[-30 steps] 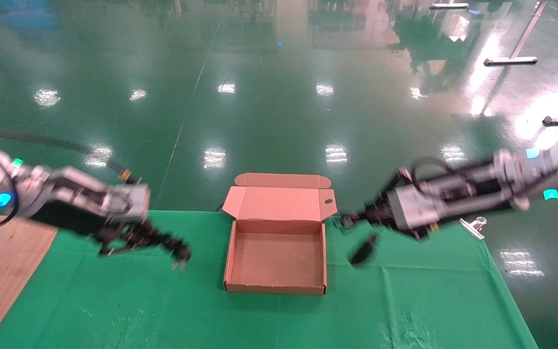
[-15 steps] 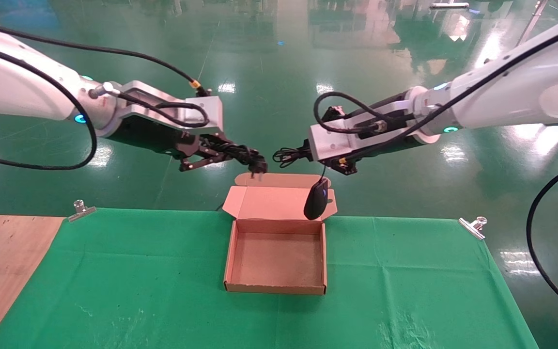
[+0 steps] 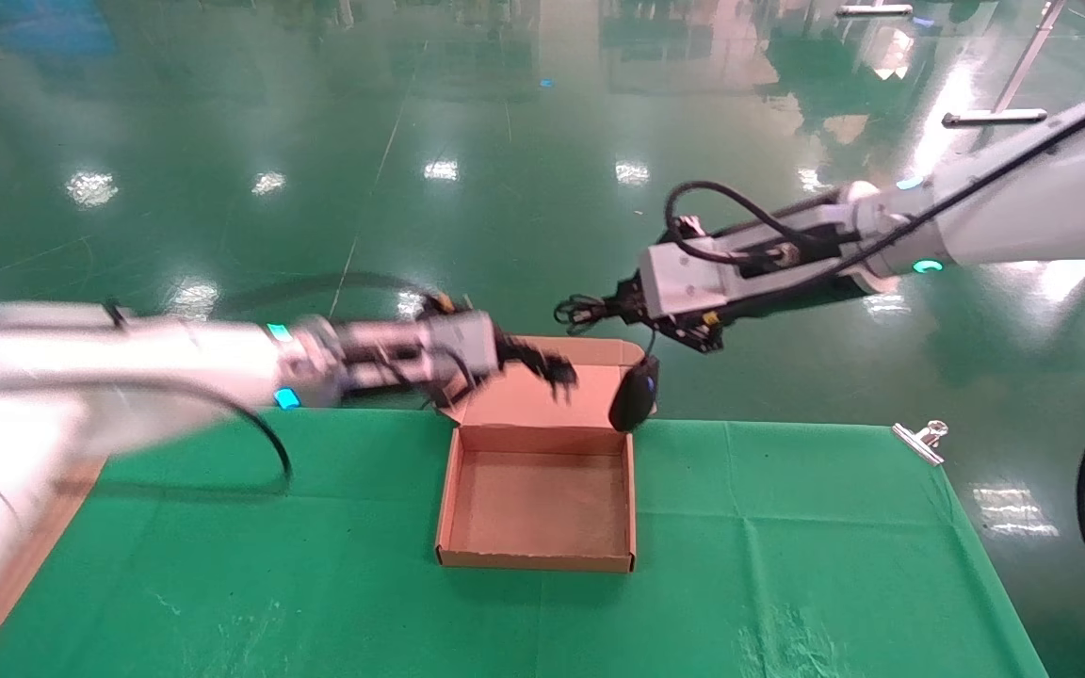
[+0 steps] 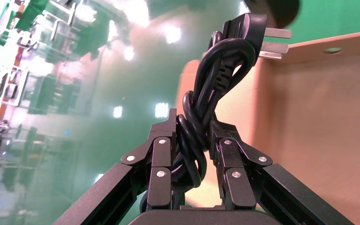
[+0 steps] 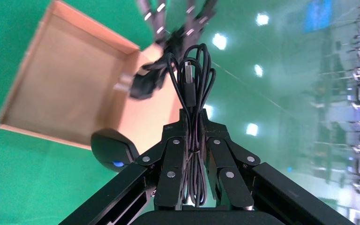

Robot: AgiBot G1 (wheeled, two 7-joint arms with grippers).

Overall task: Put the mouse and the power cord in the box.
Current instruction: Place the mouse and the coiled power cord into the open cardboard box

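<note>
Above the open box, the left gripper is clamped on the coiled power cord over the raised lid. Right gripper pinches the mouse's bundled cable, so the mouse dangles by the lid's right edge (clear of the tray). A metal clip pins the green cloth.

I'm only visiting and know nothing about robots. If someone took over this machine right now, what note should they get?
Left gripper: shut on the power cord, held over the box's open lid.
Right gripper: shut on the mouse's bundled cable; the mouse dangles below, by the lid's right edge.
Box: open on the green cloth, nothing inside.
Done: both items picked up.
Left: lower each into the box and release.
</note>
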